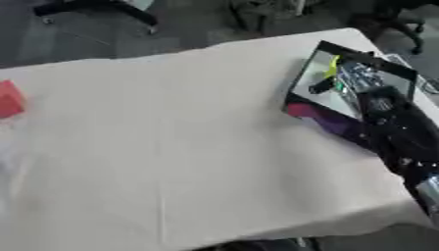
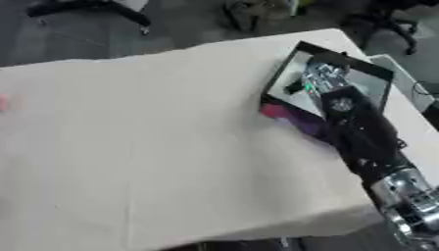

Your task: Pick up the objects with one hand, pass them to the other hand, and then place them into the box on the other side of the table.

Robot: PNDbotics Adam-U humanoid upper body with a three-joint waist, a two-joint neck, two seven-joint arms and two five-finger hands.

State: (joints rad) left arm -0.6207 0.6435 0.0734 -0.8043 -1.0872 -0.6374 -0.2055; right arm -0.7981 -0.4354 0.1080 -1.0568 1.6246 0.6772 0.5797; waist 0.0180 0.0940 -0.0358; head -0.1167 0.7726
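**Left eye view: your right hand is reaching into the box, placing stage under way**

You are holding your right arm out from the lower right, with the right hand point(image 1: 353, 78) hanging over the inside of the box point(image 1: 313, 95) at the table's far right side. Something yellow-green point(image 1: 331, 67) is showing at the fingers, along with a dark shape just below it, but you cannot tell from these views whether the hand is gripping it, letting it go, or merely hovering beside something already lying in the box. The fingers are too blurred to call straight or curled.

Your left hand is not appearing in either view.

Judging by position alone, you are sitting at the last step of a cycle: the pick and the hand-over look finished for this piece, and the drop into the box is either happening or about to happen. That is a reading, not a thing seen.

A red object point(image 1: 10, 99) is lying at the table's point(image 1: 197, 147) left edge, well apart from the box. A purple-and-red patch point(image 1: 315, 115) is showing on the box's near wall; what it is cannot be told.

If the red object belongs to the job, you are looking at one more full cycle: left-side pick, pass, then box.
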